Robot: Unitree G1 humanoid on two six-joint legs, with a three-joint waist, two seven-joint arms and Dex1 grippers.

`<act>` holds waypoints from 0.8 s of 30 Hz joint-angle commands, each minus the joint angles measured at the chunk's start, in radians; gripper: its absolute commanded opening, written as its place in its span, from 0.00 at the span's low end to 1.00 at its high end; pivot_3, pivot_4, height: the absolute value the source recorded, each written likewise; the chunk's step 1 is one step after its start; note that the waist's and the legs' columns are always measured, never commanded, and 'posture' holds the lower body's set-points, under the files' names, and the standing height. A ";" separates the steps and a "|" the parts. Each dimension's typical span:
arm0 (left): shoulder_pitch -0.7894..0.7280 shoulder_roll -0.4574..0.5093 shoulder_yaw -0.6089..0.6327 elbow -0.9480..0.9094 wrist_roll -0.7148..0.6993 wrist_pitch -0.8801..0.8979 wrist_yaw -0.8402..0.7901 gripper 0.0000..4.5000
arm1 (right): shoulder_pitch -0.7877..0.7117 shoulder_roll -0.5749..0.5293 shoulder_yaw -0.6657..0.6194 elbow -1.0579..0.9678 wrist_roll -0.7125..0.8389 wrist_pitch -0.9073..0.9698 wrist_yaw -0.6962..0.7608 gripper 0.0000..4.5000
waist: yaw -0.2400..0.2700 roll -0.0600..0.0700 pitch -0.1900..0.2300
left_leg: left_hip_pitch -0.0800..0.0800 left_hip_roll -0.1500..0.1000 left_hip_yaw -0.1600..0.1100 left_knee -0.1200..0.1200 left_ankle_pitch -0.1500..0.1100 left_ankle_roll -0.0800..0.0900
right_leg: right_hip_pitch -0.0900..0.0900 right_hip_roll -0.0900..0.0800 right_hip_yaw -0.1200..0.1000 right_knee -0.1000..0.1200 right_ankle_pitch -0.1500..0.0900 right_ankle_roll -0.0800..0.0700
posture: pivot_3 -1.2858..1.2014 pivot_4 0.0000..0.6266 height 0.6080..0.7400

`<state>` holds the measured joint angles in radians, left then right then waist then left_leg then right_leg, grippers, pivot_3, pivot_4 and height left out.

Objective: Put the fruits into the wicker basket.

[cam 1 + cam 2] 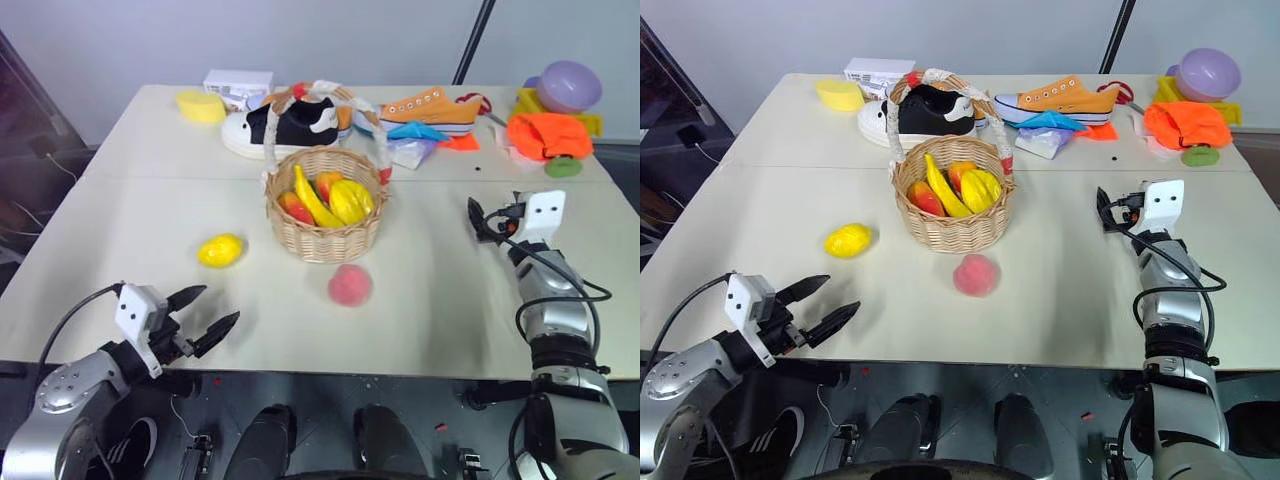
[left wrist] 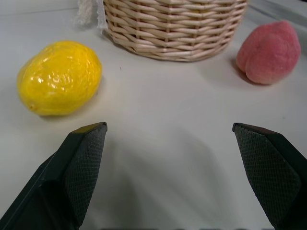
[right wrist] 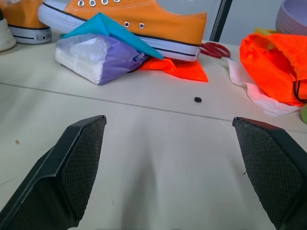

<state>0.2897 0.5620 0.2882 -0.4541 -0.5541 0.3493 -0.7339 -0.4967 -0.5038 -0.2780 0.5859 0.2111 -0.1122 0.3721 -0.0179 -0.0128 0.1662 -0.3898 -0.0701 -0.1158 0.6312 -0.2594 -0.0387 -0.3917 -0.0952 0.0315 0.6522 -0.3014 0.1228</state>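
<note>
At lower left of the left eye view, left gripper [image 1: 207, 309] low over the table [image 1: 120, 240] edge, fingers spread wide, grasping nothing. Up and slightly right of it in the frame, lemon [image 1: 220, 250] on the table, apart from the fingers, long axis running roughly left to right with a slight tilt. Right of the lemon and a little lower in the frame, peach [image 1: 350, 285], just below the basket [image 1: 325, 240] at centre. Already inside the basket: a banana and other toy fruit. At right of the frame, right gripper [image 1: 478, 220] also released and empty, aimed toward the clutter at the top: orange shoe [image 3: 139, 21], plastic packet [image 3: 96, 57], orange cloth [image 3: 273, 62]. In the left wrist view, lemon ahead of one finger [image 2: 79, 163], peach ahead of the other, basket wall between them beyond. Left arm judged nearer to both loose fruits, lemon closest; likely next a short reach forward, jaws closing across the lemon's short axis.
</note>
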 commanded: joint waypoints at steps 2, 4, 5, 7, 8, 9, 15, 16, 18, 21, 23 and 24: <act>-0.012 0.001 -0.013 -0.012 -0.008 -0.003 -0.008 1.00 | 0.002 0.000 0.006 -0.054 -0.001 -0.020 0.020 0.98 | -0.003 0.000 0.000 | 0.000 0.000 0.000 0.000 0.000 0.000 | 0.000 0.000 0.000 0.000 0.000 0.000 | 0.52 0.24 1.00; -0.019 0.009 -0.026 -0.020 0.017 -0.014 -0.008 1.00 | 0.006 -0.003 0.011 -0.061 -0.008 -0.023 0.024 0.98 | -0.001 0.000 0.000 | 0.000 0.000 0.000 0.000 0.000 0.000 | 0.000 0.000 0.000 0.000 0.000 0.000 | 0.52 0.24 1.00; -0.020 0.016 -0.034 -0.023 0.032 -0.030 -0.017 1.00 | 0.007 -0.003 0.012 -0.064 -0.008 -0.022 0.027 0.98 | -0.001 0.000 0.000 | 0.000 0.000 0.000 0.000 0.000 0.000 | 0.000 0.000 0.000 0.000 0.000 0.000 | 0.52 0.24 1.00; -0.023 0.012 -0.041 -0.018 0.021 -0.045 -0.036 1.00 | 0.009 -0.004 0.013 -0.069 -0.008 -0.020 0.031 0.98 | 0.000 0.001 0.000 | 0.000 0.000 0.000 0.000 0.000 0.000 | 0.000 0.000 0.000 0.000 0.000 0.000 | 0.52 0.24 1.00; -0.024 0.008 -0.041 -0.014 0.014 -0.045 -0.041 1.00 | 0.010 -0.004 0.013 -0.070 -0.008 -0.019 0.032 0.98 | 0.000 0.001 0.000 | 0.000 0.000 0.000 0.000 0.000 0.000 | 0.000 0.000 0.000 0.000 0.000 0.000 | 0.52 0.24 1.00; -0.025 0.008 -0.045 -0.010 0.026 -0.051 -0.039 1.00 | 0.010 -0.004 0.011 -0.071 -0.005 -0.016 0.032 0.98 | 0.001 0.001 0.000 | 0.000 0.000 0.000 0.000 0.000 0.000 | 0.000 0.000 0.000 0.000 0.000 0.000 | 0.52 0.24 1.00; -0.056 0.016 -0.050 0.021 0.050 -0.080 -0.050 1.00 | 0.022 0.005 0.010 -0.109 0.019 0.000 0.062 0.98 | 0.000 0.001 0.000 | 0.000 0.000 0.000 0.000 0.000 0.000 | 0.000 0.000 0.000 0.000 0.000 0.000 | 0.52 0.24 1.00; -0.061 0.012 -0.047 0.025 0.050 -0.095 -0.055 1.00 | 0.028 0.008 0.010 -0.127 0.035 0.011 0.081 0.98 | 0.001 0.001 0.000 | 0.000 0.000 0.000 0.000 0.000 0.000 | 0.000 0.000 0.000 0.000 0.000 0.000 | 0.52 0.24 1.00; -0.071 0.002 -0.042 0.029 0.043 -0.105 -0.052 1.00 | 0.043 0.009 0.011 -0.171 0.070 0.032 0.132 0.98 | 0.001 0.001 0.000 | 0.000 0.000 0.000 0.000 0.000 0.000 | 0.000 0.000 0.000 0.000 0.000 0.000 | 0.52 0.24 1.00; -0.075 0.004 -0.053 0.031 0.065 -0.126 -0.052 1.00 | 0.057 0.001 0.016 -0.219 0.095 0.058 0.183 0.98 | 0.000 0.001 0.000 | 0.000 0.000 0.000 0.000 0.000 0.000 | 0.000 0.000 0.000 0.000 0.000 0.000 | 0.52 0.24 1.00; -0.072 0.015 -0.063 0.029 0.069 -0.125 -0.065 1.00 | 0.061 -0.005 0.015 -0.252 0.113 0.084 0.208 0.98 | 0.001 0.001 0.000 | 0.000 0.000 0.000 0.000 0.000 0.000 | 0.000 0.000 0.000 0.000 0.000 0.000 | 0.52 0.24 1.00; -0.068 0.021 -0.062 0.024 0.047 -0.117 -0.086 1.00 | 0.063 -0.011 0.016 -0.267 0.117 0.098 0.222 0.98 | 0.001 0.001 0.000 | 0.000 0.000 0.000 0.000 0.000 0.000 | 0.000 0.000 0.000 0.000 0.000 0.000 | 0.52 0.24 1.00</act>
<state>0.2204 0.5695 0.2192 -0.4086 -0.4893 0.2475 -0.7953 -0.4313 -0.4955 -0.2551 0.3802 0.3014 -0.0256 0.5713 -0.0172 -0.0120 0.1663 -0.3898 -0.0702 -0.1160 0.6313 -0.2594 -0.0386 -0.3916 -0.0953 0.0316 0.6521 -0.3013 0.1229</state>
